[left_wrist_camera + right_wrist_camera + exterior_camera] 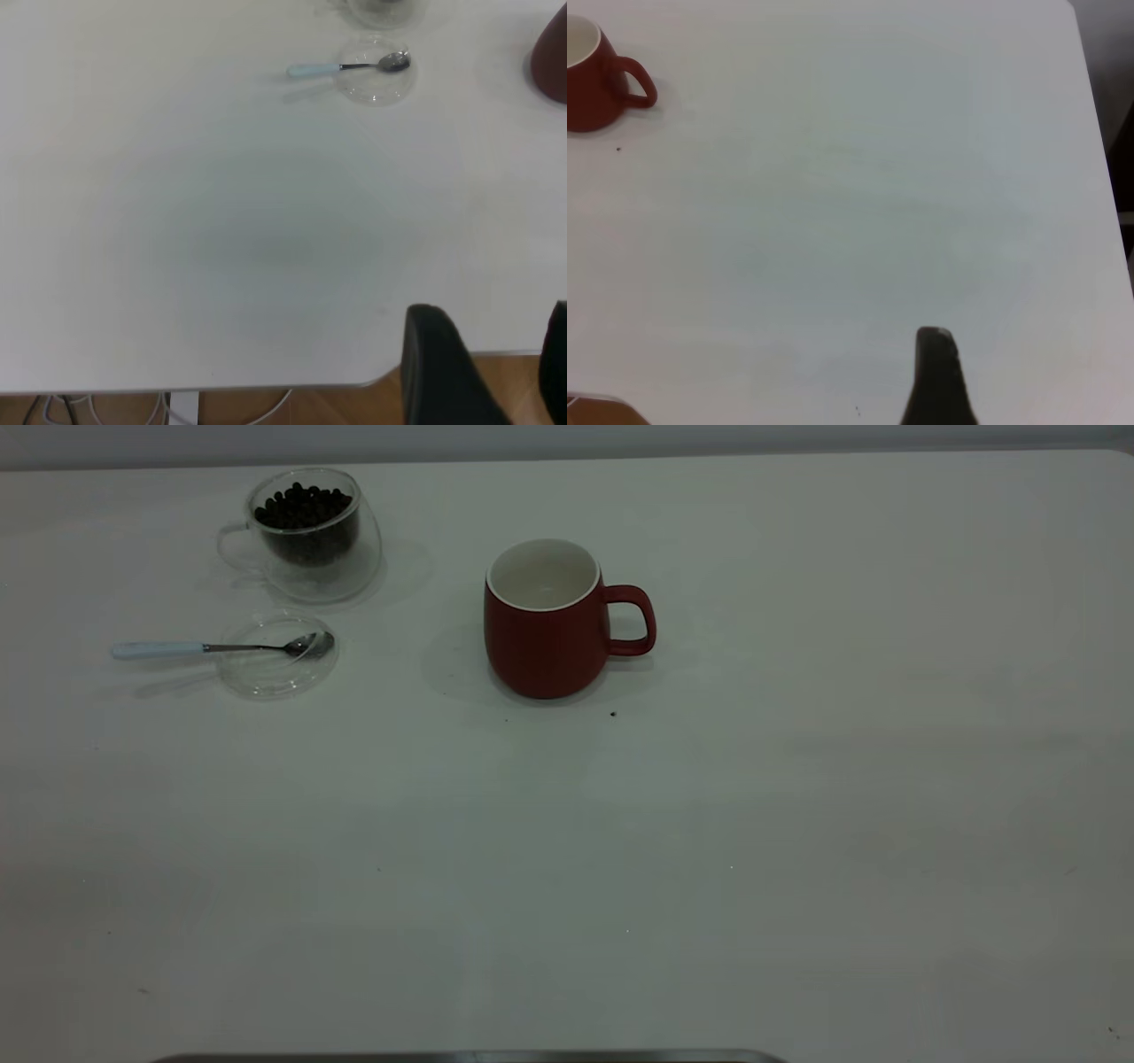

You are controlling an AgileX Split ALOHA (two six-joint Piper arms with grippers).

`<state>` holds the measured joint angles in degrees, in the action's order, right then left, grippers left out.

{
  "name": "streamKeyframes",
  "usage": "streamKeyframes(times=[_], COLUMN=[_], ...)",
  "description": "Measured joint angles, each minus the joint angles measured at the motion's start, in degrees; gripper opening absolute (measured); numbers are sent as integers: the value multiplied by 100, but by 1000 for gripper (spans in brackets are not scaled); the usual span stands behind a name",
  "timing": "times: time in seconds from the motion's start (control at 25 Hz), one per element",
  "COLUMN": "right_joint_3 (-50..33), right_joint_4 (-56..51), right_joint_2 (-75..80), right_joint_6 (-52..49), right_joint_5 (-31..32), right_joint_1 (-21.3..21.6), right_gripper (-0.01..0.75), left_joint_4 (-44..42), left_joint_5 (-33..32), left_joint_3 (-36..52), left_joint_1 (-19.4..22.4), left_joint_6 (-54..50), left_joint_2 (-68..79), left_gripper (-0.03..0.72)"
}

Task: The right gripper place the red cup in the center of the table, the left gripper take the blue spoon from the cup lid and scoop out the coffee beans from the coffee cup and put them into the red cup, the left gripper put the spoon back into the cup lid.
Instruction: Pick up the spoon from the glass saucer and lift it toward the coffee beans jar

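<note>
The red cup (549,633) stands upright near the middle of the table (709,824), its handle pointing right and its white inside empty. Back left is the clear coffee cup (306,536), holding coffee beans (303,506). In front of it lies the cup lid (276,660); the blue spoon (213,647) rests with its bowl in the lid and its handle sticking out to the left. Neither gripper shows in the exterior view. My left gripper (496,312) hangs open and empty over the table's near edge, far from the spoon (345,66). My right gripper (1041,350) is open and empty, only one finger (935,376) showing, well away from the red cup (589,84).
A tiny dark speck (613,714) lies just in front of the red cup. The left wrist view shows the table's edge (266,390) with wooden floor and cables below. A grey strip (469,1057) runs along the near edge in the exterior view.
</note>
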<state>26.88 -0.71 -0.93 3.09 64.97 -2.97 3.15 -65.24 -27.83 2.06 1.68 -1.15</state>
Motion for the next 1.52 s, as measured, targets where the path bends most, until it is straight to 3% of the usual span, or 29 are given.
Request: streamKeyframes(times=[1.04,1.36,1.52], right_joint_3=[0,0,0], right_joint_4=[0,0,0], right_joint_2=[0,0,0], right_joint_6=[0,0,0], right_joint_5=[0,0,0], right_joint_1=[0,0,0], right_gripper=[582,582,582], left_joint_4=[0,-641,-938], left_joint_5=[-83,-99,417], left_joint_3=[-78,-391,-396], left_joint_1=[0,4,4], left_joint_6=[-254,-1607,-1678], left_joint_2=[43,2090,3865], left_gripper=[342,342,342])
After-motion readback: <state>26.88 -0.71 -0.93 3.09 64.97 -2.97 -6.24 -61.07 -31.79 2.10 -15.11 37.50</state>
